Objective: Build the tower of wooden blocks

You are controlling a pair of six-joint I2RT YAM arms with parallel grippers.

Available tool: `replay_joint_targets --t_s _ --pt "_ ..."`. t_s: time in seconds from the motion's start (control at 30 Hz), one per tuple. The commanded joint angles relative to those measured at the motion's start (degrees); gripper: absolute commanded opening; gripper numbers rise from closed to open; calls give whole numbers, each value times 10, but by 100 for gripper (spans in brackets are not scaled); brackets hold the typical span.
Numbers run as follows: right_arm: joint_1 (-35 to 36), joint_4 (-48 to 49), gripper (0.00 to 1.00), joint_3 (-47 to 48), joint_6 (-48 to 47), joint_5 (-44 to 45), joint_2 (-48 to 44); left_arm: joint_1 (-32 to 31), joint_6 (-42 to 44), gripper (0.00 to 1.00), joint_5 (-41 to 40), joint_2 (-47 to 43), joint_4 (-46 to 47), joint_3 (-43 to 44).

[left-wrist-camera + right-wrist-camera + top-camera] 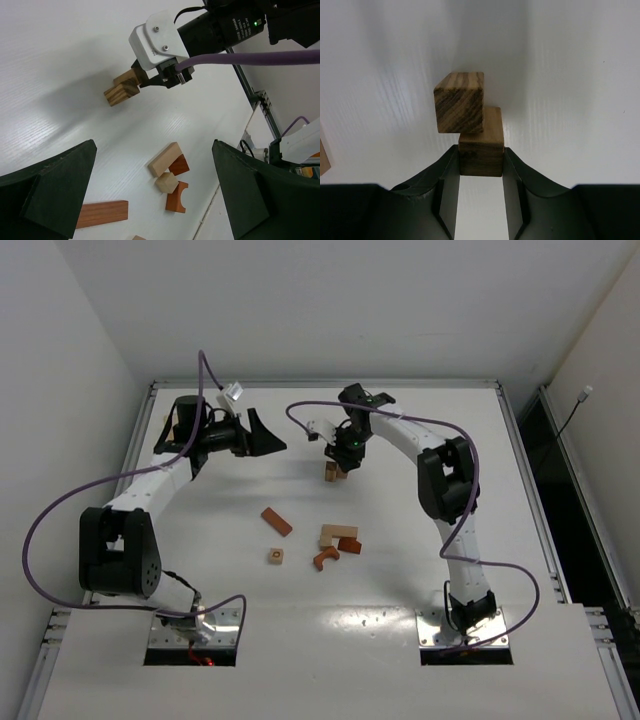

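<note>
Two dark striped wooden cubes (335, 472) sit together at the table's middle back. My right gripper (341, 462) is shut on the nearer brown cube (480, 149). The striped cube (460, 102) touches it just beyond, offset to the left. Both cubes also show in the left wrist view (121, 93). I cannot tell whether the held cube rests on the table. My left gripper (266, 436) hovers open and empty to the left of them, with its dark fingers (55, 192) wide apart. Loose blocks lie nearer: a reddish-brown bar (277, 521), a pale bar (338, 533), a reddish wedge (350, 546), an arch (325, 560) and a small pale cube (275, 556).
Purple cables loop from both arms above the table (200, 570). A raised rim (505, 430) runs along the table's right and back sides. White walls stand close behind and to the left.
</note>
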Motion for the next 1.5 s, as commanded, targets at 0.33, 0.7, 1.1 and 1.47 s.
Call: replay_joint_targets --t_s 0.33,0.7,1.1,1.47 --pt "14 -71 0 30 -66 3 15 6 7 100 1 2 9 19" --pt "9 -83 0 20 -94 25 21 6 -6 100 6 2 23 19" --pt "3 -91 0 34 -99 31 32 6 -6 100 6 2 23 14" --pt "-13 -91 3 39 -99 36 38 6 -6 100 11 2 28 8"
